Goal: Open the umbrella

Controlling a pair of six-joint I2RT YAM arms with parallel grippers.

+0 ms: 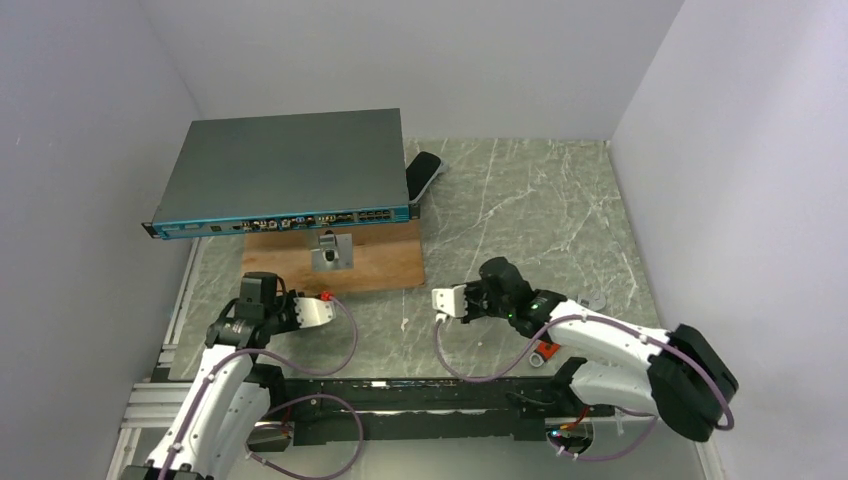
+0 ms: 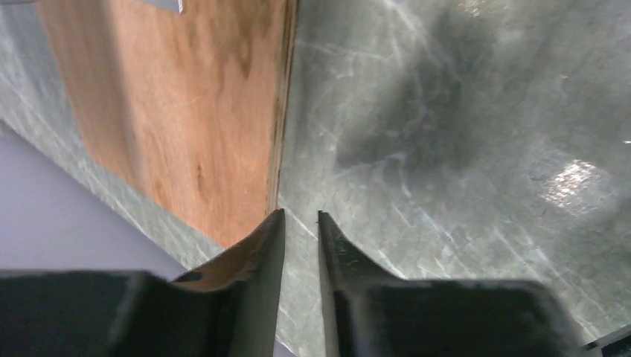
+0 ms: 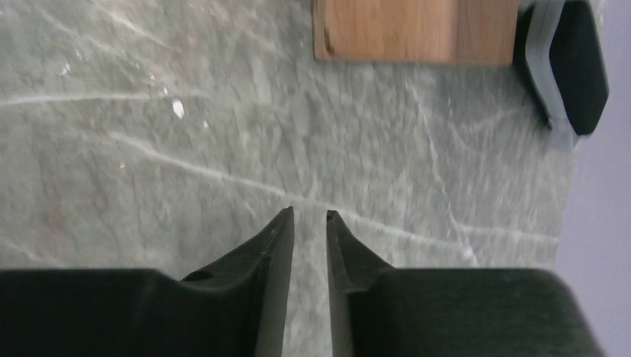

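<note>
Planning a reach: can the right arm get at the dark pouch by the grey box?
Probably yes: only open table lies between the right gripper and the pouch; the grey box sits beside it.

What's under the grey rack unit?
A wooden board juts out below the front edge of the grey rack unit, a small grey block on it. A black-edged pouch shows past its right side. The board's far part, and anything else beneath, is covered.

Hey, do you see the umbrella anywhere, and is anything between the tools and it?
No umbrella shows in any view, so that can't be judged. Beyond the left tool and right tool lie a wooden board, a flat grey box and a black-edged pouch.
</note>
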